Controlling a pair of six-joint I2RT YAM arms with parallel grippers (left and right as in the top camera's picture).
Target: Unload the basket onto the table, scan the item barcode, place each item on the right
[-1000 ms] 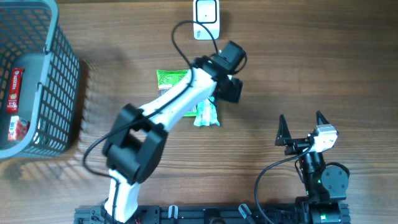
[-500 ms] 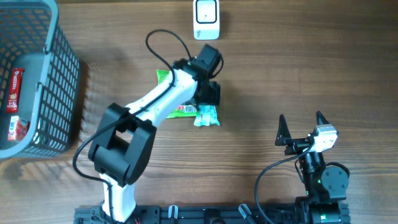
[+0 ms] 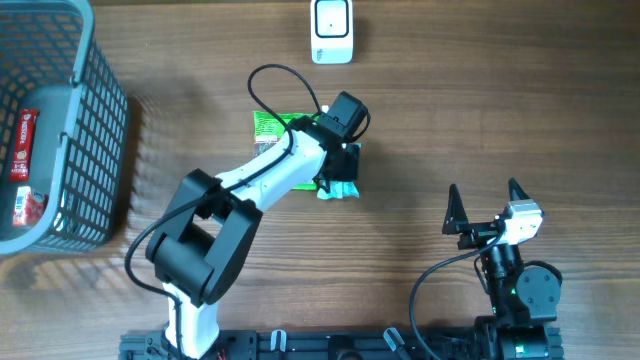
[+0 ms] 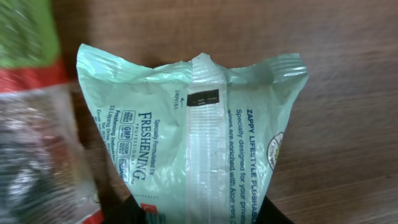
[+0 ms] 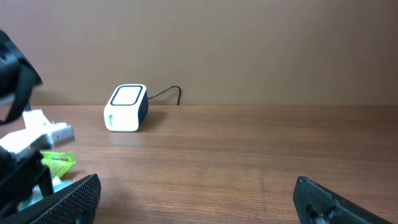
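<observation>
Item: pale mint-green plastic packet (image 4: 186,143) with a crimped top edge and a raised centre seam. Dark print reads "FRESHENING" on 1 side, and there is a small black patch near the top.
Where: flat on the brown wooden table (image 3: 480,100), about mid-table, well short of the white boxy barcode scanner (image 3: 332,30) at the far edge.
Left gripper (image 3: 340,172): jaws narrow, closed on the packet. The black fingers (image 4: 132,216) press its 2 long sides, w/ the film bunched btwn them.
Right gripper (image 3: 487,212): jaws wide apart, nothing held. It sits front-right, well apart from the packet.
Nearby: bright green packet w/ red band (image 3: 268,124) just beside the item, partly under the left arm. Grey mesh basket (image 3: 100,110) at the left edge, w/ red-labelled packs inside.
In the way: from overhead the left arm covers most of the item; only 1 corner shows.
</observation>
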